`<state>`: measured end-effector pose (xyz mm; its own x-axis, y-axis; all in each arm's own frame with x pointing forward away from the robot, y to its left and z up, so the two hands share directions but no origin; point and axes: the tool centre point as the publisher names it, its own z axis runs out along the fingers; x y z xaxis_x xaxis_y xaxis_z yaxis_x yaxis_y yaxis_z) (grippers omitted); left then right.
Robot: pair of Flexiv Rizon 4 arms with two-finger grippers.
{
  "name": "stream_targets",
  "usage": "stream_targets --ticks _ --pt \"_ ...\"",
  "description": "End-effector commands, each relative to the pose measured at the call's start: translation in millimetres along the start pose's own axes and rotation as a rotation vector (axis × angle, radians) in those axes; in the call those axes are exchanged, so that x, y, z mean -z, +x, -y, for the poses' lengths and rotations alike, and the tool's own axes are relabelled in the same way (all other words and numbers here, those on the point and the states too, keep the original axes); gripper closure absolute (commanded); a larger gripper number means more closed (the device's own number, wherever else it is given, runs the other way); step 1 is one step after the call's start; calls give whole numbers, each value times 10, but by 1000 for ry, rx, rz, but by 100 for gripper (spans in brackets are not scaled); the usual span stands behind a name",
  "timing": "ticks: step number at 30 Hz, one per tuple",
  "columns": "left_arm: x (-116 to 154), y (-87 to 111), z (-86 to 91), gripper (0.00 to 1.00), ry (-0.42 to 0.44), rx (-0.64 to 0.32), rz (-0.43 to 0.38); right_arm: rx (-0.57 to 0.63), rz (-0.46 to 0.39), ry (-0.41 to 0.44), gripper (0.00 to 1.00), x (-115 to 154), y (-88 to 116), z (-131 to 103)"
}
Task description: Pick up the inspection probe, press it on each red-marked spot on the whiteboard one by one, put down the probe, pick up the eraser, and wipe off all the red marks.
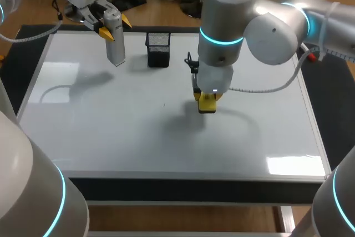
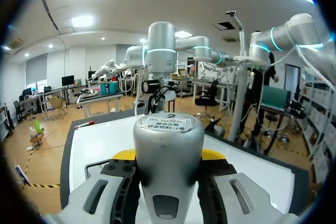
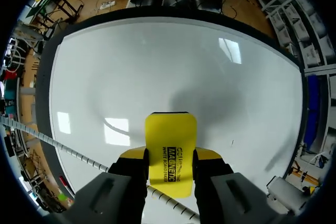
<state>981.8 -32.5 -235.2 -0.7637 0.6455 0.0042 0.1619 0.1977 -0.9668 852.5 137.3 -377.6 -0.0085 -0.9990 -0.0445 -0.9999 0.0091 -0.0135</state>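
Wiping step: eraser (image 1: 207,107) above the whiteboard (image 1: 111,131), probe (image 1: 116,48) held aside.

Head view: my right gripper (image 1: 206,98) is closed on the yellow eraser, which seems held just above the whiteboard near its middle. My left gripper (image 1: 115,26) clamps the grey probe upright at the far left, beside the black mesh holder (image 1: 158,48).
Left wrist view: both fingers bear on the probe's sides.
Right wrist view: fingers narrowly parted, gripping the eraser's flanks, bare white surface ahead. I see no red marks, only a tiny dark speck (image 3: 232,142).
I judge the wiping nearly done. Next I'd put the eraser down and let it go, then check for leftovers.
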Motion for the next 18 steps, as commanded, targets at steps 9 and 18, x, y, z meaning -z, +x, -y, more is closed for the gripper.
stream_targets --ticks 9,18 --pt "70 -55 -23 100 9 1 -29 11 -17 -42 100 -111 -117 733" --pt "70 -55 -23 100 9 1 -29 -21 -27 -38 100 -123 -162 1285"
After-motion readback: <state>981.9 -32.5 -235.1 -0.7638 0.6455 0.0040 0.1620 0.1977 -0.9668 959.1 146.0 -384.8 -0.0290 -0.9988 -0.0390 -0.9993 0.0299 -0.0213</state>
